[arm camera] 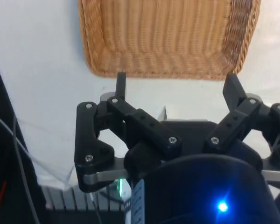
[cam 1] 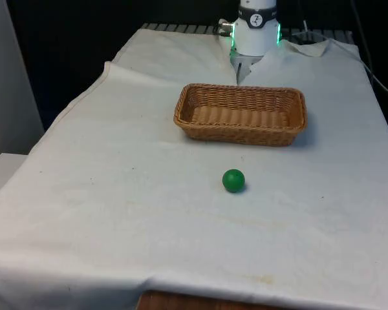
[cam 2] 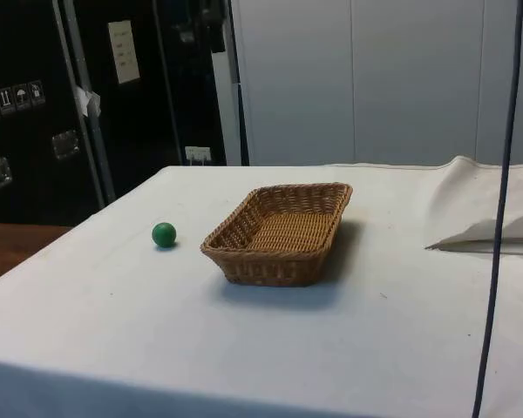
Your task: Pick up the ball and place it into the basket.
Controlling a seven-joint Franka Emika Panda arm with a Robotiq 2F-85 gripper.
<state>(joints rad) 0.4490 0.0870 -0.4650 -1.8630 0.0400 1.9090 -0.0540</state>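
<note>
A small green ball (cam 1: 233, 180) lies on the white cloth, a short way in front of the basket and apart from it; the side view has the ball (cam 2: 164, 234) beside the basket's long side. The wicker basket (cam 1: 240, 134) is rectangular, shallow and has nothing in it, also seen as the basket (cam 2: 244, 258) in the side view. In the wrist view my gripper (arm camera: 177, 83) is open, its two black fingers spread wide with nothing between them, hanging high over the cloth near the basket (arm camera: 91, 51) edge.
The cloth is rumpled in a raised fold (cam 2: 484, 218) near the robot's base (cam 1: 255, 32). A dark cable (cam 2: 499, 209) hangs down at the side view's near edge. Wood of the table (cam 1: 174, 302) shows under the cloth's front edge.
</note>
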